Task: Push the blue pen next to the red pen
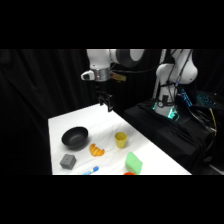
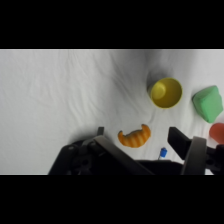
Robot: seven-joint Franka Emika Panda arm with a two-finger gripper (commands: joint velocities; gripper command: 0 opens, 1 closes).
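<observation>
So basically nothing's been done on the push yet, far as I can judge. The white table is the big thing here, with the arm hanging over its far edge and the gripper up in the air, well apart from the blue pen. It's open.

Going down in size: black bowl on the near-left part of the table, green block toward the front, grey cube in front of the bowl, yellow cup, and an orange croissant-looking lump between the bowl and cup.

Then the small stuff that matters. The blue pen lies at the table's front edge, just right of the cube, a thin bright-blue stick with a whitish bit. The red pen I can't make out; there's only a rounded red thing at the front edge below the green block. The gripper is still up, so the whole approach, descent and shove are left.
</observation>
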